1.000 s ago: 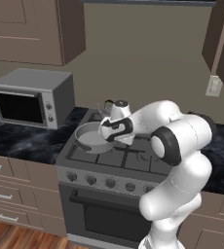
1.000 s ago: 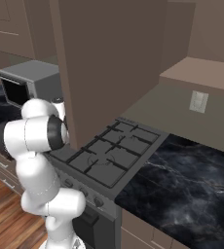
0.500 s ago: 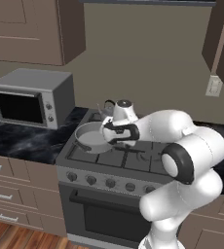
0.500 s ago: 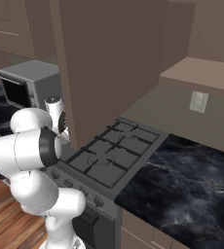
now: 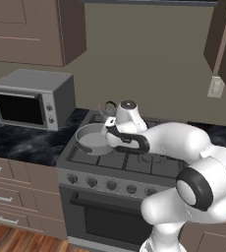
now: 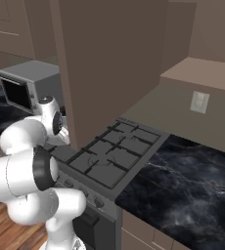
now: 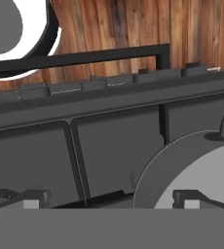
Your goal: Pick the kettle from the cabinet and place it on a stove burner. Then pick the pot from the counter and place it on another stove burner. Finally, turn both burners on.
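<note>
One pot (image 5: 92,139) sits on the front-left burner of the stove (image 5: 116,162), and one kettle (image 5: 109,109) stands behind it on the back-left grate. The claw (image 5: 108,134) hovers just beside the pot's right rim, with the knobs toward the stove's front edge. Whether its fingers are open cannot be told.
</note>
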You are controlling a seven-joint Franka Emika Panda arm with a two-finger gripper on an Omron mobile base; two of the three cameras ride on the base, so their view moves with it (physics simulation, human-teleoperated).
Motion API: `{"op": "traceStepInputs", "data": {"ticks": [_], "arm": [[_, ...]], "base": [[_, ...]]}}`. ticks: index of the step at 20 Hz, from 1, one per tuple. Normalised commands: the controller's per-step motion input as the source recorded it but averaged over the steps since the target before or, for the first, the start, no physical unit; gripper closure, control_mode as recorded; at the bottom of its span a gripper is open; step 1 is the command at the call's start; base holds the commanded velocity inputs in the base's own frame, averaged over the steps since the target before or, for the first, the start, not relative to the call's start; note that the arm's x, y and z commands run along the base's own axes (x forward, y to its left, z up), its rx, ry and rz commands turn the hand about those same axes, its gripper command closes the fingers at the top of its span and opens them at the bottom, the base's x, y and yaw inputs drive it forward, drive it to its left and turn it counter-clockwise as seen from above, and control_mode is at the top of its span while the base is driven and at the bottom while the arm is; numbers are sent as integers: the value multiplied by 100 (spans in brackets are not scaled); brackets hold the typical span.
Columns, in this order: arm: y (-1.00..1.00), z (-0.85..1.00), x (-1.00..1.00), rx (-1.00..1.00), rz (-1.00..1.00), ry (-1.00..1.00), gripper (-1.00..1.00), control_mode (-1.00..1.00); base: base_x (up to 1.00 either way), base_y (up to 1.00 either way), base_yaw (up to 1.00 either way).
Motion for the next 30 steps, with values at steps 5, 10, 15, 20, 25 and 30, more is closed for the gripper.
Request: {"op": "traceStepInputs", "data": {"ticks": [5,10,15,20,25,30], "arm": [[14,19,-31,-7,0,-3,-100,-100],[14,21,-31,-7,0,-3,-100,-100],[15,35,-19,-7,0,0,-100,-100],[9,35,-17,-9,0,0,-100,-100],[5,23,-17,-9,0,0,-100,-100],[3,15,-11,-10,0,5,-100,-100]], "base": [[0,0,0],[0,0,0],[0,0,0],[0,0,0],[0,0,0],[0,0,0]]}}
